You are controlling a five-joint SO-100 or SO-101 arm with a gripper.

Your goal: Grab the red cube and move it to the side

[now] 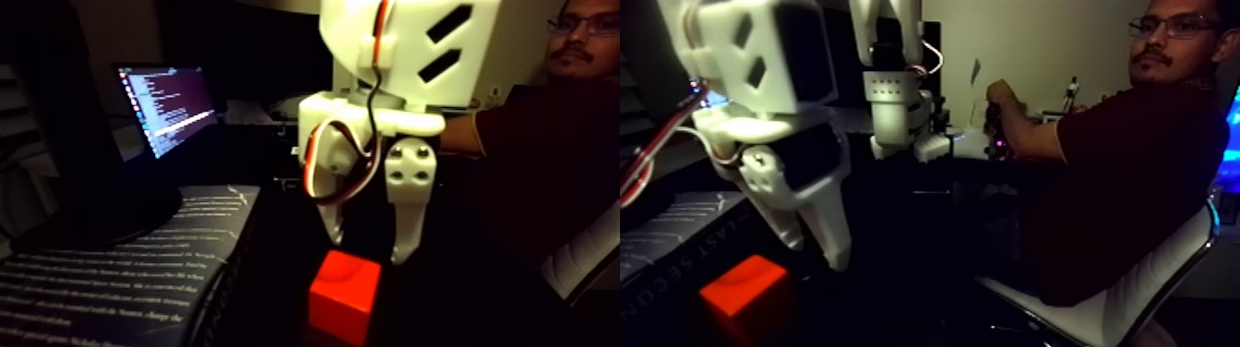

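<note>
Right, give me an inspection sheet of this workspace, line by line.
Surface: dark tabletop, dimly lit, detail hard to make out.
Job's things: red cube sits on the surface, not gripped.
Clutter: dark book with white printed text lies left of the cube in the left half of the fixed view.
Grippers: white gripper hangs just above the cube with its jaws open; whether a tip touches the cube cannot be told.
Cables: red, white and black wires loop along the gripper's side.
Surroundings: lit laptop screen behind the book; a seated person on a white chair beside a second white arm.
</note>
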